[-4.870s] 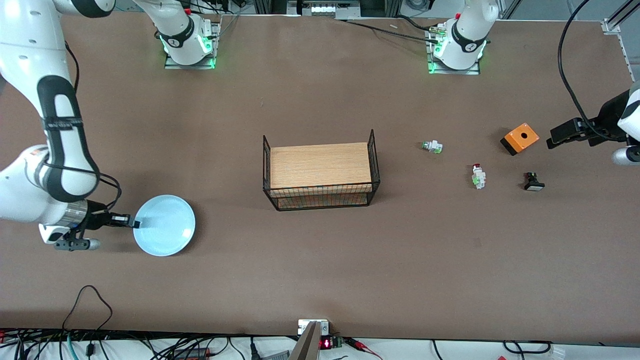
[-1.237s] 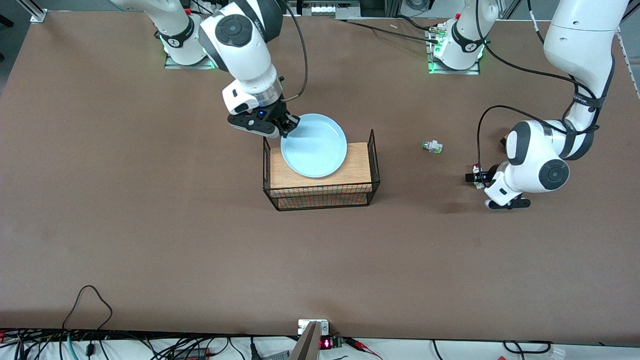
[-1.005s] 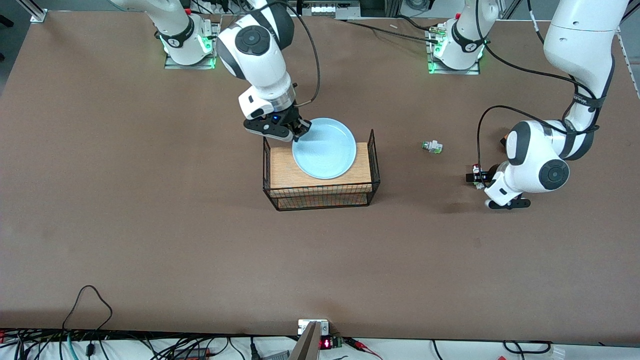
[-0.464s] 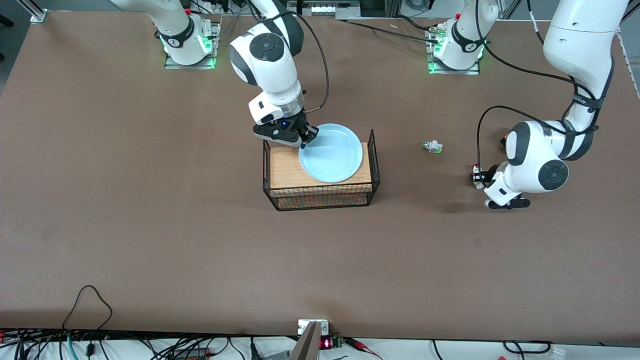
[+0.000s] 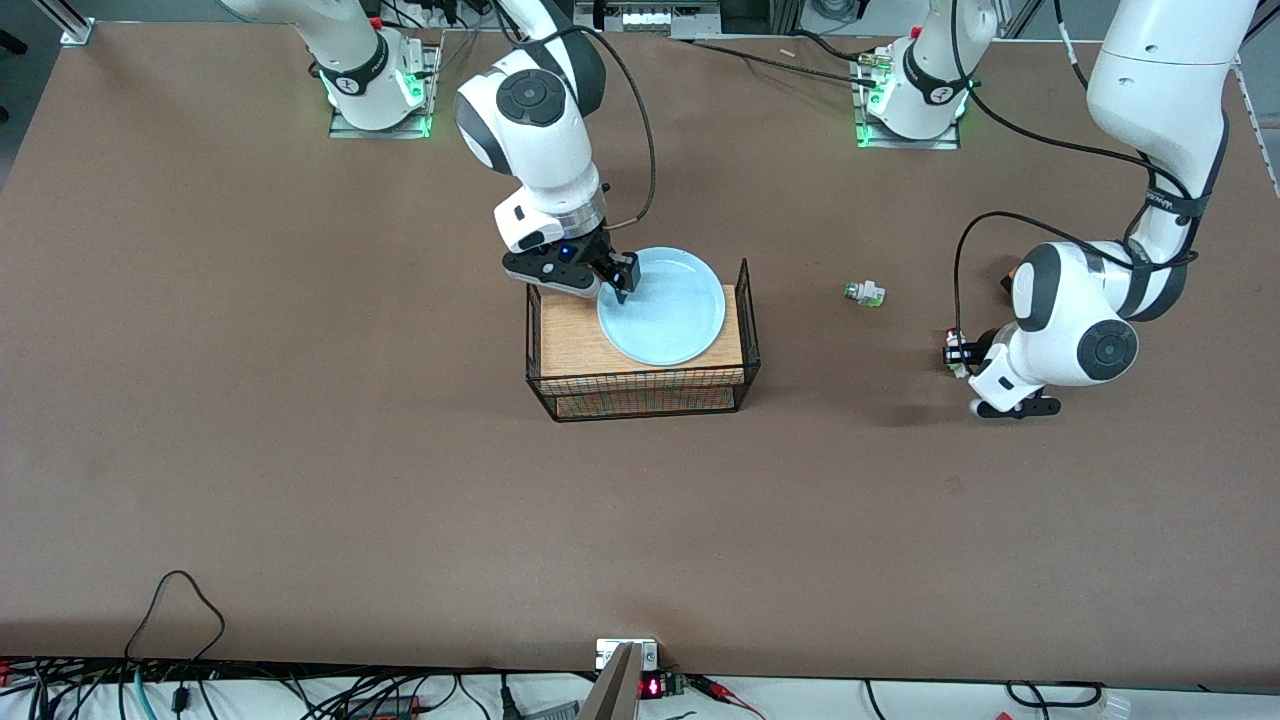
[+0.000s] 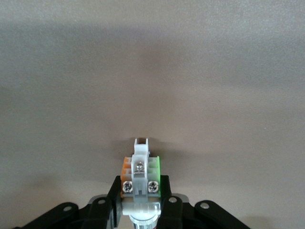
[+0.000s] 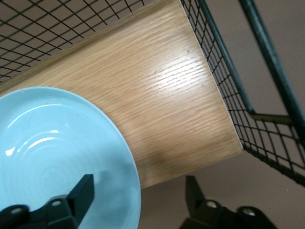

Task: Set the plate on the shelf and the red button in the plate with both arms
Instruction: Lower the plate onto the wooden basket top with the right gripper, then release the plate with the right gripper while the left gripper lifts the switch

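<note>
The pale blue plate [image 5: 662, 306] lies on the wooden top of the wire rack [image 5: 570, 330] and overhangs its edge farther from the front camera. My right gripper [image 5: 612, 282] is open at the plate's rim, one finger over the plate and one outside it, as the right wrist view shows [image 7: 138, 186], with the plate [image 7: 57, 152] below it. My left gripper [image 5: 955, 352] is shut on the red button [image 5: 952, 352], low over the table toward the left arm's end. In the left wrist view the fingers [image 6: 114, 200] clamp the button's white body [image 6: 139, 174]; its red cap is hidden.
A white piece with a green tip [image 5: 865, 293] lies on the table between the rack and my left gripper. The rack has tall black wire end walls [image 5: 744, 300]. Its wooden top [image 7: 181, 105] is bare toward the right arm's end.
My right arm carried the plate over the rack, set it on the wooden top and opened its fingers. My left gripper has closed on the red button.
</note>
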### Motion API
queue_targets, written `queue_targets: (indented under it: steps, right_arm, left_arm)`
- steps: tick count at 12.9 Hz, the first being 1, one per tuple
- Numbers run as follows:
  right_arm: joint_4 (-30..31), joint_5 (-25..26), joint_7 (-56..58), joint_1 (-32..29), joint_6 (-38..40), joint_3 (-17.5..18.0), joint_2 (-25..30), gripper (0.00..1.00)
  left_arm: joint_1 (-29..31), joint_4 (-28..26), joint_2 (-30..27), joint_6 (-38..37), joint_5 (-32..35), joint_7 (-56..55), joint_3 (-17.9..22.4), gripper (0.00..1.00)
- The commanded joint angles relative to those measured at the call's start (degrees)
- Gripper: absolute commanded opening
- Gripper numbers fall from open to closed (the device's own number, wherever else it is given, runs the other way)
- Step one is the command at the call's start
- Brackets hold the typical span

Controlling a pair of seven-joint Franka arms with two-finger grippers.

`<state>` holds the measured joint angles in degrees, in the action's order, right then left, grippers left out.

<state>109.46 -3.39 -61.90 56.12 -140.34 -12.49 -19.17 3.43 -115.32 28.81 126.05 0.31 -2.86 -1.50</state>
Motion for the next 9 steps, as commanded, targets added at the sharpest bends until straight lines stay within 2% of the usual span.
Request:
queue_targets:
  steps: [1,3,6,9]
  right_arm:
    - [-2.22,0.4,-0.23,0.31,1.98,-0.43,0.62,1.0]
    - [-6.69,0.31,-0.15,-0.57,8.9,-0.51,0.89,1.0]
    - [-17.23,0.92,0.9,-3.81,26.2,-0.51,1.24,1.0]
    - [-19.37,1.36,12.38,-9.51,34.59,-0.69,5.27,1.0]
  left_arm:
    - [0.09,2.54,-1.48,-3.95,0.75,-0.21,-0.08,0.0]
    - [0.09,8.32,-1.92,-12.27,0.83,0.13,-0.08,0.0]
    - [-0.44,17.3,-3.84,-23.72,1.01,0.49,-0.17,0.0]
    - [-0.53,19.78,-9.54,-28.4,0.83,0.14,-2.18,0.0]
